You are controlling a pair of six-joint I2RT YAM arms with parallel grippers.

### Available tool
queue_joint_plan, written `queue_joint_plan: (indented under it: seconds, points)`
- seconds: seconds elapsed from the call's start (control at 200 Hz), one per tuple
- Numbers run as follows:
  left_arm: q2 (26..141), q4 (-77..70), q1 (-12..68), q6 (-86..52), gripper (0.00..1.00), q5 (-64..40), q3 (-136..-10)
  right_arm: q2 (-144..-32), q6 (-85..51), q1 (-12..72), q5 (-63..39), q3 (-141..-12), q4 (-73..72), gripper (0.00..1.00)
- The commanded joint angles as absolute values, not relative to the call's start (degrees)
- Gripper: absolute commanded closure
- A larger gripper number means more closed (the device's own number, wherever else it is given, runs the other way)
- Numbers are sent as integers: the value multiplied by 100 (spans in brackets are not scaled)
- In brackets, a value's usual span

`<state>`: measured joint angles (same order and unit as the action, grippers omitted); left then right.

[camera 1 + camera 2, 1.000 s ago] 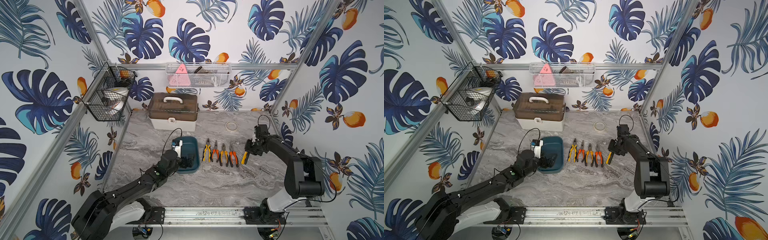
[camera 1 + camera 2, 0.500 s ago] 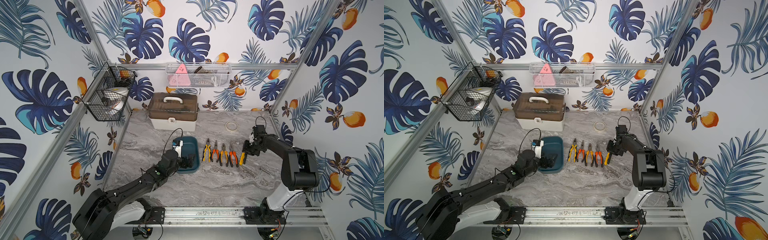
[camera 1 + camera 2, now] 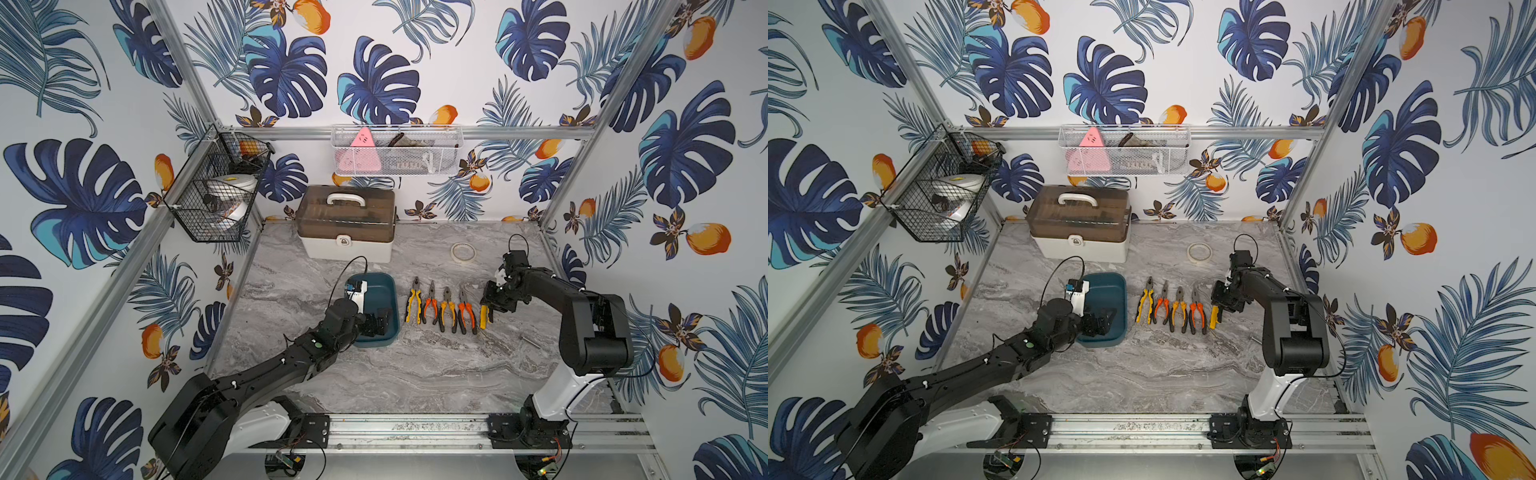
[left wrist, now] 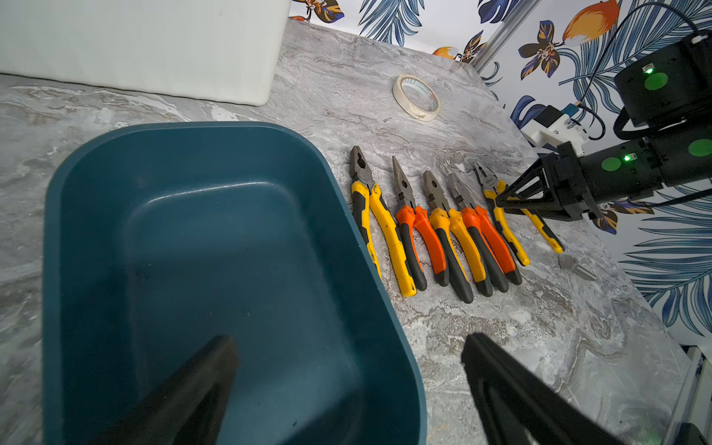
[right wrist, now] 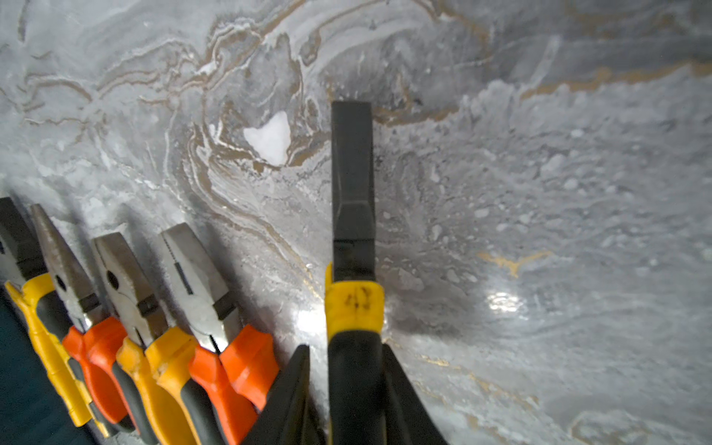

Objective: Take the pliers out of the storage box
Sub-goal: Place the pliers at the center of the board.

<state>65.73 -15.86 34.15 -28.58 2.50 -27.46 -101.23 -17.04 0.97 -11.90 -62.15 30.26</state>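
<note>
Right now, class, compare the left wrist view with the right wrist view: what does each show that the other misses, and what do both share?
Only the left wrist view: the empty inside of the storage box, the white case, the tape roll, and the right gripper seen whole from outside.
Only the right wrist view: a dark handwritten mark on the yellow collar of the end pliers, close up between the fingers.
Both: the row of four pliers beside it, on the marble tabletop.
</note>
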Motion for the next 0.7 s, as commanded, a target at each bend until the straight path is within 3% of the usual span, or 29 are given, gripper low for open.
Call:
queue_joint_plan:
  seconds: [0.0,0.55,0.69]
  points:
    - [6574,-1661,3417,-2856,1,241,-2777,-10043,-1652,97,-1230,-6215,3041,67]
    - [6595,-1630,3412,-2856,1,246,-2804,-10202,-1661,105,-375,-6363,3392,48]
    - [6587,-1641,3417,-2857,1,246,-2795,-10306,-1661,105,-435,-6400,3392,39]
